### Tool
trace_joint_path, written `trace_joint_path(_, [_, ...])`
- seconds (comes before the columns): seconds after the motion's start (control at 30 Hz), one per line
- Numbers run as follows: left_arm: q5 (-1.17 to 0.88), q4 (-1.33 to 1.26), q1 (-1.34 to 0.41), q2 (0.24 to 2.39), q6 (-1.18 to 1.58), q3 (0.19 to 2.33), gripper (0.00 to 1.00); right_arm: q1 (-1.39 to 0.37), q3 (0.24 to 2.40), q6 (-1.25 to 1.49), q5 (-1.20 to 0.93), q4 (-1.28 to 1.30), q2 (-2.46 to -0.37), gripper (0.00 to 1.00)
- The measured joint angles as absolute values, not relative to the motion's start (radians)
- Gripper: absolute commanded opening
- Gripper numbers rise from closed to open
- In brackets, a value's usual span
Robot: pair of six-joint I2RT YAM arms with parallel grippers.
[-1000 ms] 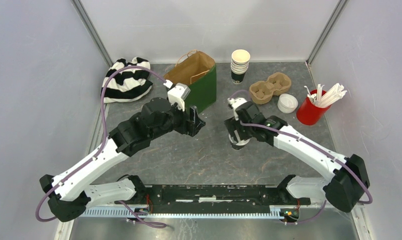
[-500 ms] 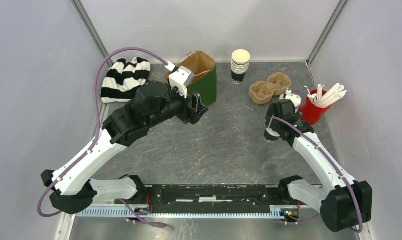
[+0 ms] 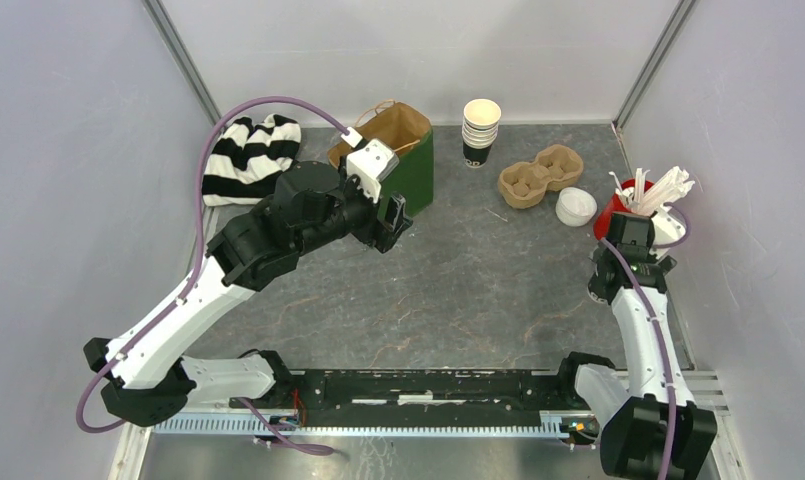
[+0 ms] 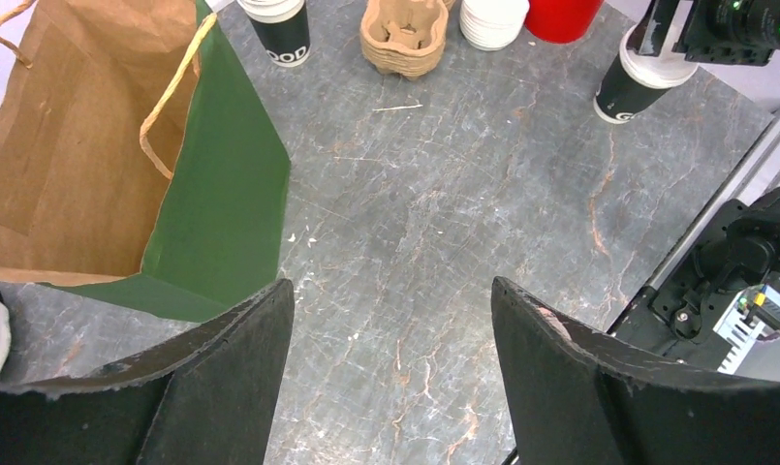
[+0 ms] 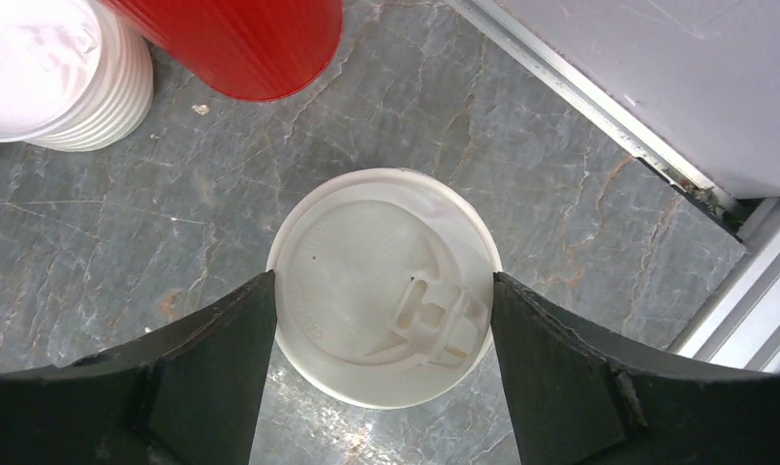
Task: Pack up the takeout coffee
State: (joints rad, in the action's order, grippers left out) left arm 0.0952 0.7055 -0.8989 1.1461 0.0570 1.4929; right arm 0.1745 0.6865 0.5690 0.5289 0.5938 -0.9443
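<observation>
Right hand (image 5: 381, 291) is clamped on the cup (image 4: 618, 95). Its fingers (image 5: 192, 378) press both sides just under the lid (image 5: 366, 242). It's a top-down grasp, which I read as chosen to hold the cup upright and the lid seated.

The cup is at the right edge of the table (image 3: 478, 290), just beside the red cup (image 5: 240, 39) and the spare lids (image 5: 46, 68), close to the side rail. Can't tell whether its base touches the table or hangs just above it. Only this one lidded cup is in view.

Left hand (image 4: 388, 291) has its fingers wide apart with nothing between them. It hovers high beside the bag (image 4: 202, 213), which is upright with its mouth open. My read: it's parked there to steady the bag or hold the mouth when a cup comes over.

The carrier (image 3: 538, 175) sits empty at the back, between the cup stack (image 3: 481, 130) and the lids. The cup is near the carrier and well apart from the bag. Guess: it goes into a carrier well first, or it's staged here off the work area. Nothing is packed yet.

Risks: too hard a squeeze at the rim could pop the lid, and the wall on the right leaves little swing room.
</observation>
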Motion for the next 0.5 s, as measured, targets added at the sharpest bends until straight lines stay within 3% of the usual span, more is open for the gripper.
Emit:
trace_joint_path(0.2, [0.098, 0.705, -0.899, 1.139, 0.028, 1.493, 0.83, 0.209, 0.686, 0.524, 0.503, 0.592, -0.922, 0.98])
trace_joint_path(0.5, [0.117, 0.704, -0.923, 1.127, 0.008, 1.489, 0.84, 0.212, 0.765, 0.445, 0.448, 0.768, -0.917, 0.98])
